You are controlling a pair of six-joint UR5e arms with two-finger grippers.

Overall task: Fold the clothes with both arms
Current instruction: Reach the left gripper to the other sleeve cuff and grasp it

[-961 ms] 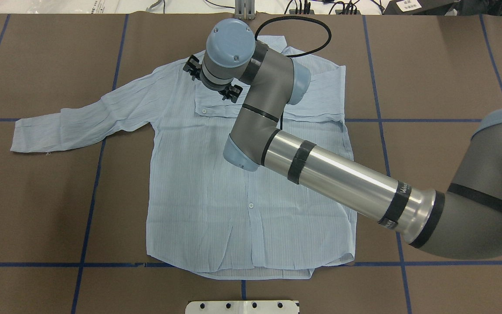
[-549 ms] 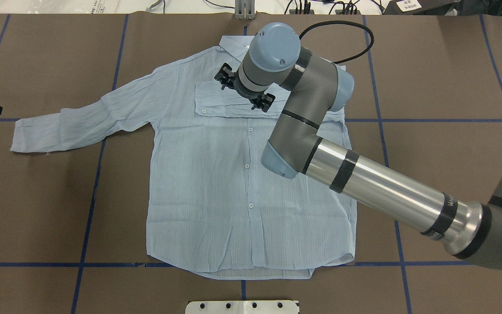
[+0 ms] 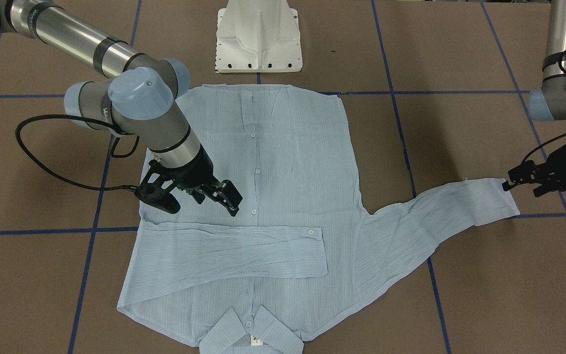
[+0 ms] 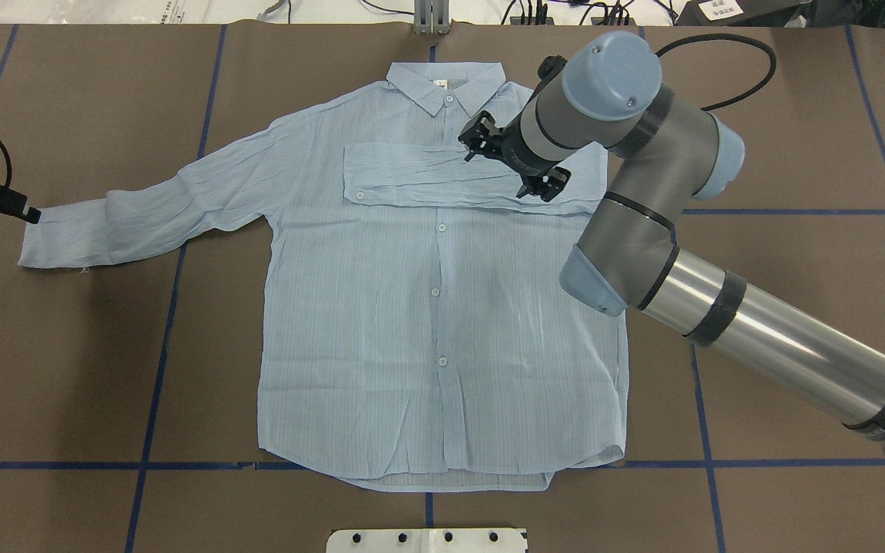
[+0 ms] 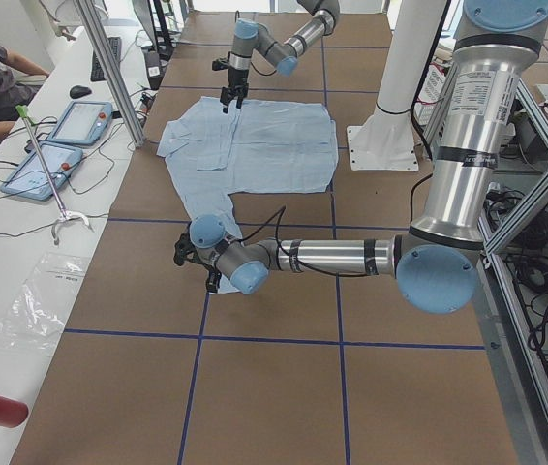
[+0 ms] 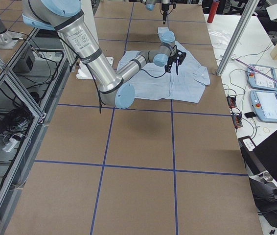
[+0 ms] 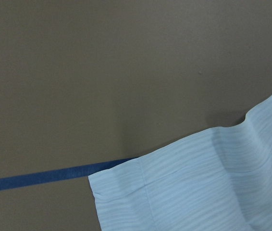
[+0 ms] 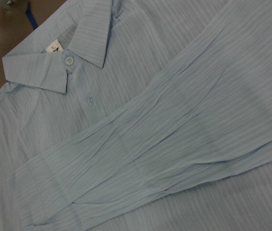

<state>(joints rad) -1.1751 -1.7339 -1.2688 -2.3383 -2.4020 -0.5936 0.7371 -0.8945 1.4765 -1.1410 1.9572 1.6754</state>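
shirt (image 3: 293, 162) flat, buttons up, on table (image 3: 460, 295) in front-facing view, one sleeve (image 3: 234, 246) folded across chest, right gripper (image 3: 203, 206) spread, empty, above it; overhead: left gripper (image 4: 20, 213) just beside outstretched cuff (image 4: 39, 246), spread or pressed cannot tell.

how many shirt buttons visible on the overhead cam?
5: one collar button, one cuff button on the folded sleeve, three placket buttons down the front. More may be hidden under that sleeve.
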